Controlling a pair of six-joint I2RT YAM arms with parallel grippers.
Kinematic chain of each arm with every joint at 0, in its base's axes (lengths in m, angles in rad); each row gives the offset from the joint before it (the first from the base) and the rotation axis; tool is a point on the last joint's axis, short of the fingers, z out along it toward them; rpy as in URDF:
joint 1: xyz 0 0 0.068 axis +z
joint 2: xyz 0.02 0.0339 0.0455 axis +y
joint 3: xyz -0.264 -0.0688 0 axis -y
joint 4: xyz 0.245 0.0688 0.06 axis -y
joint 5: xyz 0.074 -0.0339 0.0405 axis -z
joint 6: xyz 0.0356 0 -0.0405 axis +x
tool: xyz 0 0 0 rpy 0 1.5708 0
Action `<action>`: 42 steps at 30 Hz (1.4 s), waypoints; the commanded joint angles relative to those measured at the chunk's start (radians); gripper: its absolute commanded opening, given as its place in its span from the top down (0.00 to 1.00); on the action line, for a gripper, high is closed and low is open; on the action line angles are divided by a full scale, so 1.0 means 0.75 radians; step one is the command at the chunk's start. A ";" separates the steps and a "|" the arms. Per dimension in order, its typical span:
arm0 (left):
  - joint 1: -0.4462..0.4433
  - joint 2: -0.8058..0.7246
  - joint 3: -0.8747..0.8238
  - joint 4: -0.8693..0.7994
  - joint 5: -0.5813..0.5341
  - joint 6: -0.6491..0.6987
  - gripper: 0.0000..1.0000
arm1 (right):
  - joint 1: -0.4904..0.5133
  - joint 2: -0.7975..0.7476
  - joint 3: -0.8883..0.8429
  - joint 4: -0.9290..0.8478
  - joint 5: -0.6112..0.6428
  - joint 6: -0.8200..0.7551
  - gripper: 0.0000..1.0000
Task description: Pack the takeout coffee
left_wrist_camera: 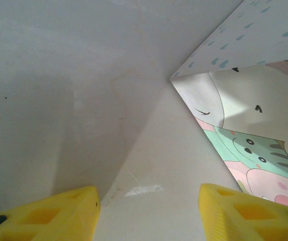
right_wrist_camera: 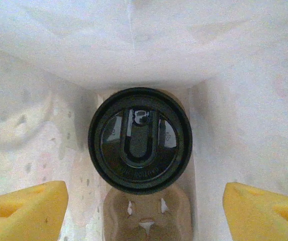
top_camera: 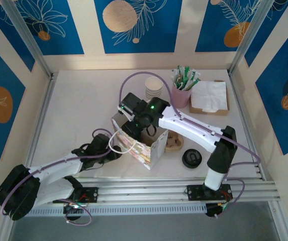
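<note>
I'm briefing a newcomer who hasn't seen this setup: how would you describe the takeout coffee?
Mid-table stands a cartoon-printed paper bag. Inside it, a brown cardboard carrier holds the takeout coffee in its far slot. It alone is capped and bagged, unlike the lidless cup stack and loose black lid outside.

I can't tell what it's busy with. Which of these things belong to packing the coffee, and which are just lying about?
Belongs to the job: the lidded coffee cup, the cardboard carrier under it, the printed paper bag around them.
Just lying about: the stack of empty cups, the loose black lid, the pink cup of packets, the napkins.
</note>
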 commanded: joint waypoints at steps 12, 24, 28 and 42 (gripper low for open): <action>-0.008 0.019 0.049 -0.056 -0.109 0.044 0.44 | 0.050 -0.137 0.163 -0.112 0.071 0.059 0.33; -0.008 0.019 0.103 -0.114 -0.160 0.087 0.44 | 0.081 -0.186 0.172 -0.153 0.088 0.088 0.47; -0.008 0.024 0.119 -0.130 -0.184 0.093 0.44 | 0.087 -0.211 0.165 -0.149 0.090 0.091 0.48; 0.021 0.169 0.213 -0.076 -0.217 0.157 0.42 | 0.092 -0.396 0.068 -0.050 0.109 0.112 0.49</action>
